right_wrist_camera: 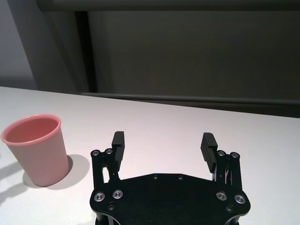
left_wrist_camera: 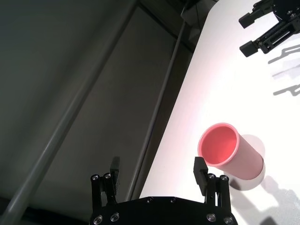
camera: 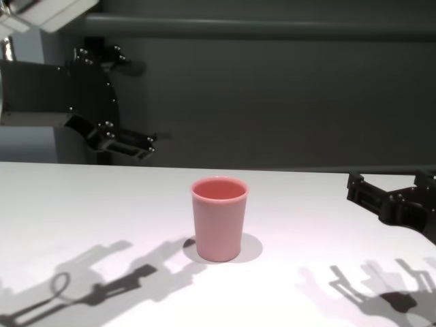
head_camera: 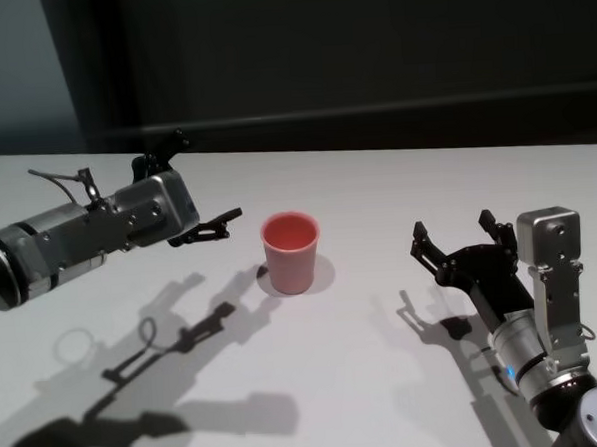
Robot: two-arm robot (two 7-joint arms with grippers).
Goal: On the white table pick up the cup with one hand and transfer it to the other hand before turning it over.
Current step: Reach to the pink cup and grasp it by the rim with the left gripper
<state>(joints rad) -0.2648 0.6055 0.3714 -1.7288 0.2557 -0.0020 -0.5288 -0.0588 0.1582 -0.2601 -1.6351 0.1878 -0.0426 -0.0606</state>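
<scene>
While the cup [head_camera: 291, 252] stands upright and mouth-up near the middle of the white table [head_camera: 387, 379], touched by neither of my grippers, I judge that I am at the very first step: the pick-up has not begun, and the handover and the turning-over both lie ahead. Nothing is inside the cup that I can see, and its rim is free all round. My left gripper [head_camera: 199, 189] hangs above the table just to the left of the cup, the forearm lying nearly level and the jaws released, one prong reaching toward the cup's rim and the other raised behind it on the far side; in the left wrist view the cup sits off to one side of the gap between my prongs, not between them. My right gripper [head_camera: 457, 237] rests low over the table, well apart from the cup on its right, jaws likewise spread and empty, pointing toward the far edge, with the white-grey wrist casing [head_camera: 551, 270] standing beside it. In my judgement, the next move calls for one gripper to line its open jaws up around the cup's wall, somewhat below the rim, and close gently, since a light tapered tumbler may tip or slide if nudged from one side. The grasp should leave part of the wall free for the other gripper to take.
</scene>
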